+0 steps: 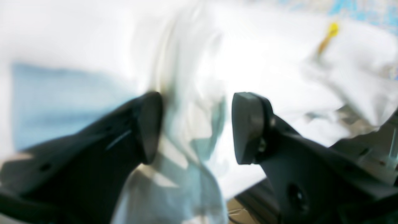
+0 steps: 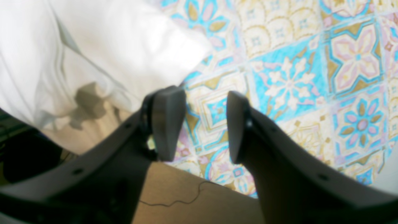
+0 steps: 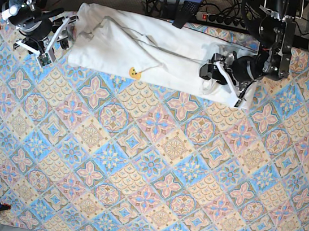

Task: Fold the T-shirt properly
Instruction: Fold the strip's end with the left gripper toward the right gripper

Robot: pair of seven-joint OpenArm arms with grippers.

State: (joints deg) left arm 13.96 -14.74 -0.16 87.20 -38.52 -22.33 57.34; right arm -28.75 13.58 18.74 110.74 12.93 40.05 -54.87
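In the left wrist view, the left tool [image 1: 196, 127] has its two dark fingers spread wide. Soft white cloth of the T-shirt [image 1: 264, 62] lies under and between them, but nothing is pinched. The picture is blurry. A small yellow mark [image 1: 332, 29] shows on the cloth far off.

In the right wrist view, the right tool [image 2: 205, 124] also has its fingers apart, with nothing between them. It hangs over the patterned cloth [image 2: 311, 77] with blue, yellow and pink tile shapes. The T-shirt's [image 2: 93, 46] rounded white edge lies just beside the tool. The floor beyond the table [image 2: 192, 199] shows at the bottom.

In the base view, the T-shirt [image 3: 152, 49] lies as a long, wrinkled white strip along the far edge of the patterned cloth [image 3: 148, 166]. The left tool [image 3: 211, 70] sits on its one end, and the right tool [image 3: 59, 37] sits just beside the other end. The big flat space nearer the camera has lots of room.
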